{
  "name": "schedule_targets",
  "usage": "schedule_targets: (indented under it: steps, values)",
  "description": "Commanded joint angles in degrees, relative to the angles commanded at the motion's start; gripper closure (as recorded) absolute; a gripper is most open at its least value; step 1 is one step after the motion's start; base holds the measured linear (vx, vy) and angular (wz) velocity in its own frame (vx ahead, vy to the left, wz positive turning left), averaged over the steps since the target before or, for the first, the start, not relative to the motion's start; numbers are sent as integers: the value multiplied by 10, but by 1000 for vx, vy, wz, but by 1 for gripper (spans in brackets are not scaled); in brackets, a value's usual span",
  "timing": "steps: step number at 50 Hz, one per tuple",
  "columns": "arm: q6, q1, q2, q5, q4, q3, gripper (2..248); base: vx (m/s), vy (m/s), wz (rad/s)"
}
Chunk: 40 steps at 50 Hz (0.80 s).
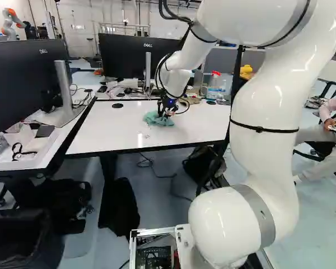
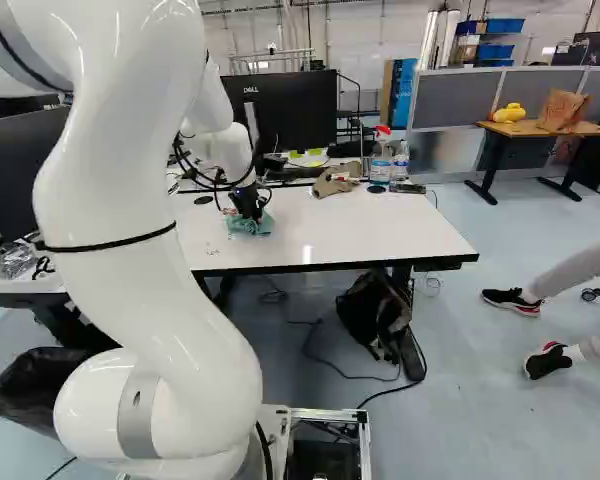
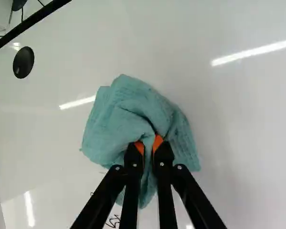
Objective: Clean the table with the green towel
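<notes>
Grips the green towel point(image 3: 126, 109) at its bunched middle with the end effector point(image 3: 148, 144), a fair hold for something light and soft (likely to ruck).

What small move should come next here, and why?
Probably slide the towel over the dark marks on the table: the gripper is shut on the towel's bunched middle, the cloth lies spread on the tabletop, and those marks show just past its edge.
</notes>
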Motion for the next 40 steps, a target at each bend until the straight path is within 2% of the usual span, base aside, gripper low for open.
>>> schedule_targets:
  steps: [22, 40]
  values:
    - [0, 42, -2, 0, 0, -3, 209, 0, 0, 0]
    - [0, 75, 14, 0, 0, 17, 209, 0, 0, 0]
